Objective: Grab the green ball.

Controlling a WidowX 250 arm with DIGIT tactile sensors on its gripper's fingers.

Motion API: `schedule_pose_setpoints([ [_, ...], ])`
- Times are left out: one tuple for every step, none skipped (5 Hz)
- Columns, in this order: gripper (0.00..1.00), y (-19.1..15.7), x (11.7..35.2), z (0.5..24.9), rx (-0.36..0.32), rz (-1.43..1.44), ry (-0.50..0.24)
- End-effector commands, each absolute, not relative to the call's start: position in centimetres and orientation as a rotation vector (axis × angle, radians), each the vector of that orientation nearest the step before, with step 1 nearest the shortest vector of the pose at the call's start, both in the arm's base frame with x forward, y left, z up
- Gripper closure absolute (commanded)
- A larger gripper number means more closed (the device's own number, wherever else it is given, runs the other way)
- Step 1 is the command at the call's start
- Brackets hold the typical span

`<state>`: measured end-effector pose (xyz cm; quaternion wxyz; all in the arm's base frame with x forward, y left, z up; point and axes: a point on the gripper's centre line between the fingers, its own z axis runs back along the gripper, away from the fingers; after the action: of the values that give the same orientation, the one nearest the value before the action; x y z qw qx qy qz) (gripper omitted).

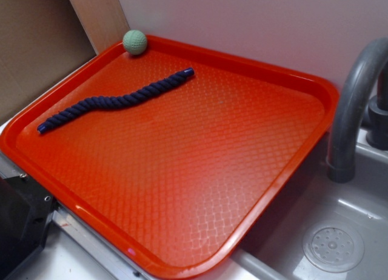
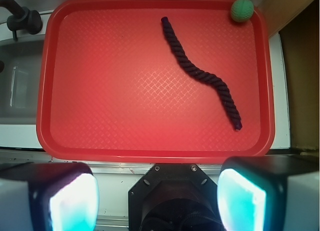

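The green ball [image 1: 135, 42] [image 2: 242, 10] is a small pale mint sphere resting in the far corner of the red tray [image 1: 285, 171] [image 2: 100, 146], against its raised rim. A long dark blue twisted rope [image 1: 115, 101] [image 2: 202, 73] lies across the tray in a gentle S. In the wrist view my gripper [image 2: 157, 198] stands open high above the tray's near edge, its two pale pads [image 2: 72, 203] wide apart with nothing between them. The ball is far from the fingers, at the top right of that view. The exterior view does not show the gripper.
A grey sink [image 1: 339, 231] with a round drain and a curved grey faucet [image 1: 354, 104] lies beside the tray. A wooden board [image 1: 100, 16] leans behind the ball's corner. A black block [image 1: 18, 225] sits by the tray's near-left edge.
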<state>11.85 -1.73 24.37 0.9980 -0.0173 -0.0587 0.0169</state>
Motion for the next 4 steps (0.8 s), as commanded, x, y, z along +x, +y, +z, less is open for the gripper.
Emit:
schedule_pose_setpoints([
  [0.0,-1.7,11.8,24.4,-0.035,0.034,-0.117],
  [0.0,0.0,15.9,21.8,-0.017,0.185,-0.178],
  [0.0,1.1,18.1,19.8,0.022,0.229,-0.195],
  [0.0,4.1,20.5,16.4,0.051,0.35,-0.188],
])
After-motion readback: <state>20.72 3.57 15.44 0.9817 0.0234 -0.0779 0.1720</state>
